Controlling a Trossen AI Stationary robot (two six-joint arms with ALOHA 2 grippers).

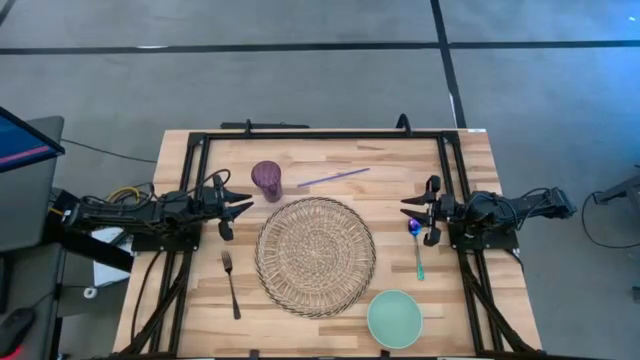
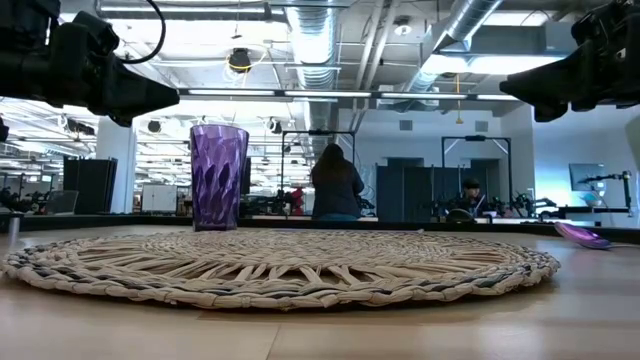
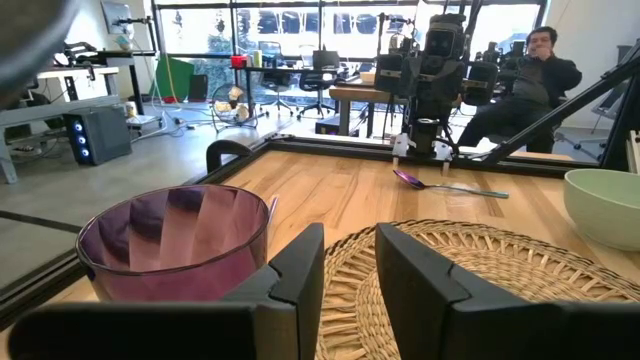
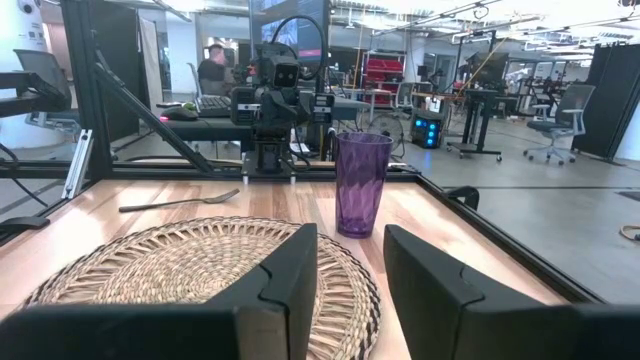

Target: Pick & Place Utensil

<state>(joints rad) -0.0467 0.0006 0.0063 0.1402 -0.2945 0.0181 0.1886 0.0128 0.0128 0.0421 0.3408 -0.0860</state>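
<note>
A dark metal fork lies flat near the table's left side, also seen in the right wrist view. A spoon with a purple bowl and teal handle lies flat at the right. A round woven placemat sits in the middle. My left gripper hovers open at the mat's left edge, beside the purple cup. My right gripper hovers open just beyond the spoon's bowl. Both are raised above the table in the low view.
The purple cup stands upright at the mat's far left. A thin purple stick lies on the far side of the mat. A pale green bowl sits at the near right. A black frame borders the table. People sit in the room beyond.
</note>
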